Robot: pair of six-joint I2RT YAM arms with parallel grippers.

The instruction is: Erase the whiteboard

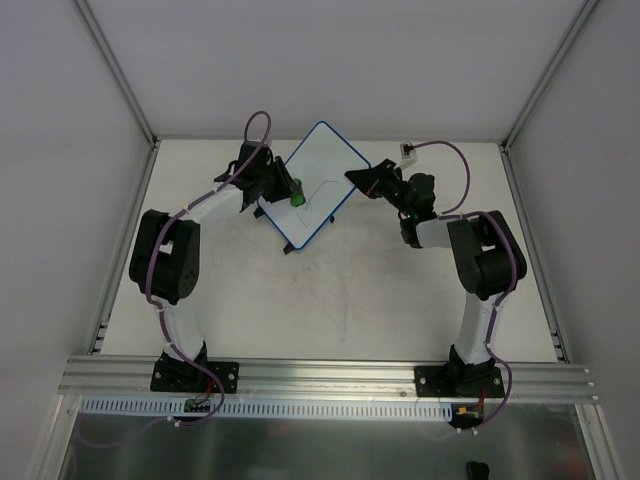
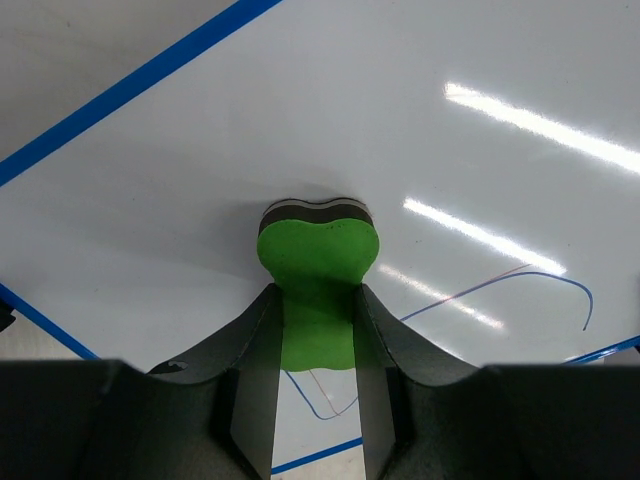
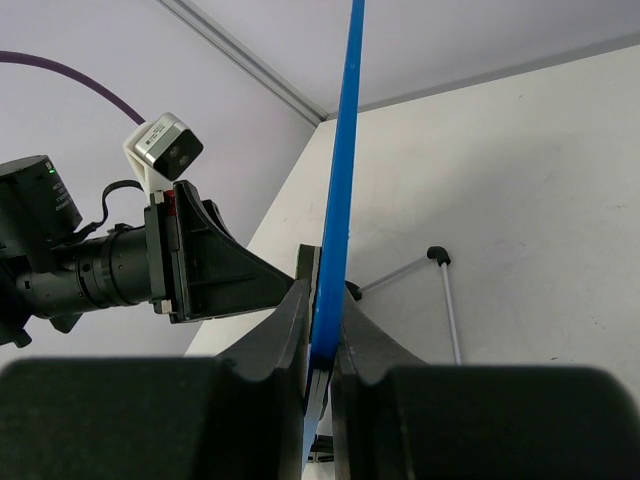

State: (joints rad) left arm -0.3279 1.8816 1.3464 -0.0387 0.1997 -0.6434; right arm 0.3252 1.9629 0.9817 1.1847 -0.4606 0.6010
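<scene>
- Left gripper: clamped on green eraser, which presses the whiteboard; pen line partly hidden behind fingers.
- Right gripper: pinching whiteboard rim; board seen edge-on, face unseen.

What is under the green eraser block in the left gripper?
The white, blue-rimmed whiteboard, with the green eraser block pad-down against it. A thin blue pen line runs beside it; ink directly beneath, if any, is hidden.

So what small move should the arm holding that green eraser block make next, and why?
Probably slide the green eraser block, shut in the left gripper and resting against the flat white blue-rimmed whiteboard, toward the thin blue pen line beside it, not yet wiped. The right gripper clamps the board's edge, so it should hold steady.
</scene>
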